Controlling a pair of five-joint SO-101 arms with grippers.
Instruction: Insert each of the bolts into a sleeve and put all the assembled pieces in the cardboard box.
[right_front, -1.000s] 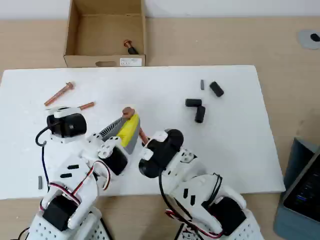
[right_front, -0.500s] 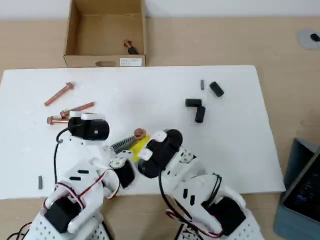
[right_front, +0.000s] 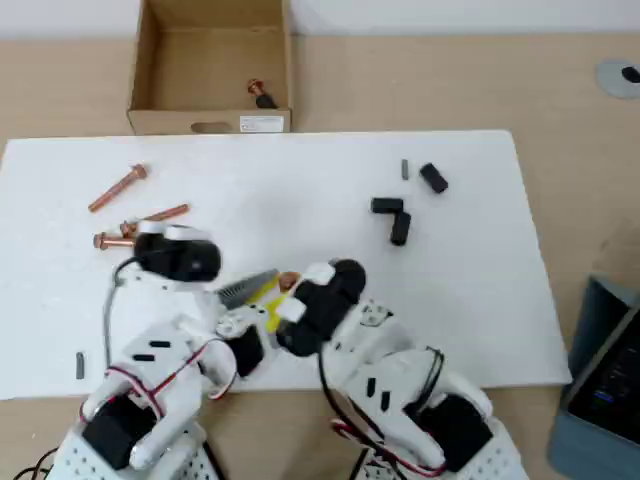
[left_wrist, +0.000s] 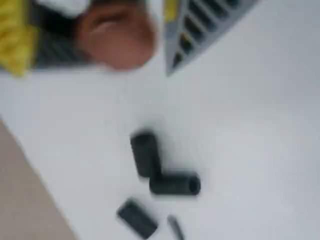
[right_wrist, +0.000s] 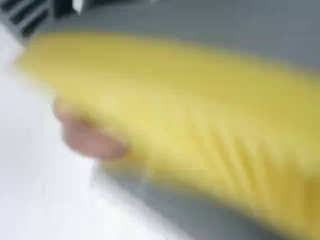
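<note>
left gripper (right_front: 272, 282) is mid-board, right up against the right arm (right_front: 322, 298). its jaws look pressed onto a bolt (right_front: 288, 281): the ribbed grey and yellow jaws lie close together in the high view, with the copper head poking out at the tip. the left wrist view puts that head just beside the ribbed tip. the shank end is hidden under the right arm, so i can't say if it meets a sleeve. right arm's jaws: can't tell, spread or closed.

my read on the why: the bolt is held at centre because both arms reach there, so one steadies the bolt while the other works the sleeve.

layout fits that split:
- three spare bolts (right_front: 118, 187) (right_front: 155, 216) (right_front: 108, 240) on the left arm's side
- three sleeves (right_front: 387, 205) (right_front: 400, 229) (right_front: 433, 178) on the right arm's side, well apart from the bolts
- one assembled piece (right_front: 260, 94) lies in the cardboard box (right_front: 140, 70), on the counter (right_front: 560, 100) just past the white board's (right_front: 470, 300) far edge, left side

progress looks early: one boxed, one in hand. i count three sleeves against four bolts outside the box. a small grey bit (right_front: 404, 169) near the sleeves is too small to identify.

watch-out: two of the sleeves touch in an l shape, so grabbing one will likely nudge the other.
</note>
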